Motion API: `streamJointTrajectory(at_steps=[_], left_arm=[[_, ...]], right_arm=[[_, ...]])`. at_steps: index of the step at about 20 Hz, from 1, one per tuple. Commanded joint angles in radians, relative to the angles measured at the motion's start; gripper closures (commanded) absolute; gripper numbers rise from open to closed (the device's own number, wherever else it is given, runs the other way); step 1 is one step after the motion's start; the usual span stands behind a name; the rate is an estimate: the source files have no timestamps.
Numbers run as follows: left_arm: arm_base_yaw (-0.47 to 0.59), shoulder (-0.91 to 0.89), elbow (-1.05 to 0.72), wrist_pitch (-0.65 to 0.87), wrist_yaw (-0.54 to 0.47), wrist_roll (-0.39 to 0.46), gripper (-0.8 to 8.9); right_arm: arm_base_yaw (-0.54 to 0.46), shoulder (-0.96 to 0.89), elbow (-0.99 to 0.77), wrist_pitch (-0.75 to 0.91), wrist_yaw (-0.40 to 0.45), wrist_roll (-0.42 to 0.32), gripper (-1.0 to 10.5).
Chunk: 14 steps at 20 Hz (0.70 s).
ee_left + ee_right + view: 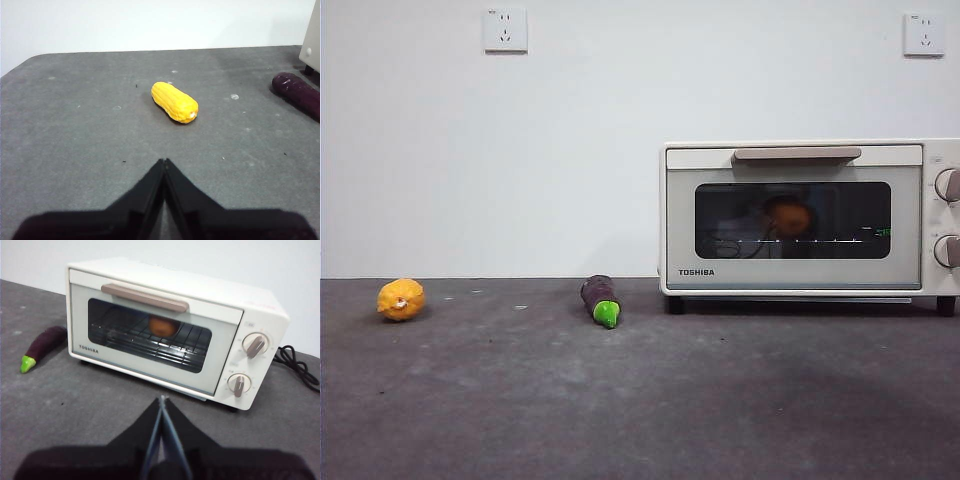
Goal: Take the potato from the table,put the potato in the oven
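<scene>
The potato [162, 326] sits inside the oven [150, 365], on the wire rack behind the shut glass door, seen through the pane in both the front and right wrist views; judged from that, the placing looks done. It reads as a smooth, roundish, matte lump, probably firm and of moderate weight for its size, not fragile, and its rounded skin would likely tend to roll or slip between flat jaws, so a hold across its widest middle, squarely from both sides, seems the safest bet should it ever need lifting again. Around it: one oven with one tan handle [145, 297] and two knobs [254, 344], and a black cord [295, 365] trailing beside it. On the table [640, 400] lie one eggplant [601, 299] with a green tip, near the oven's left foot in the front view, and one yellow corn cob [174, 101], well apart from the oven. On the wall are two sockets [505, 30]. The left gripper [164, 161] hangs over bare table short of the corn, jaws pressed together with nothing between them; the right gripper [162, 399] faces the oven door, apart from it, jaws likewise closed and empty.
</scene>
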<state>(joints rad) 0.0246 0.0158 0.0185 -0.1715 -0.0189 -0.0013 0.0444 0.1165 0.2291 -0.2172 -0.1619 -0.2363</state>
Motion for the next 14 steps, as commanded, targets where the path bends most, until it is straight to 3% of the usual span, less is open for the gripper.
streamJointTrajectory(at_steps=[1,11,14], left_arm=[[0.003,0.0,-0.01,0.006,0.0,-0.007,8.17],[0.003,0.0,-0.01,0.006,0.0,-0.007,8.17],[0.003,0.0,-0.01,0.006,0.0,-0.007,8.17]], right_arm=[[-0.001,-0.019,-0.044,0.039,-0.002,0.001,9.5],[-0.001,-0.043,-0.097,0.054,0.076,0.037,9.5],[-0.001,-0.043,-0.113,0.058,0.077,0.08,9.5]])
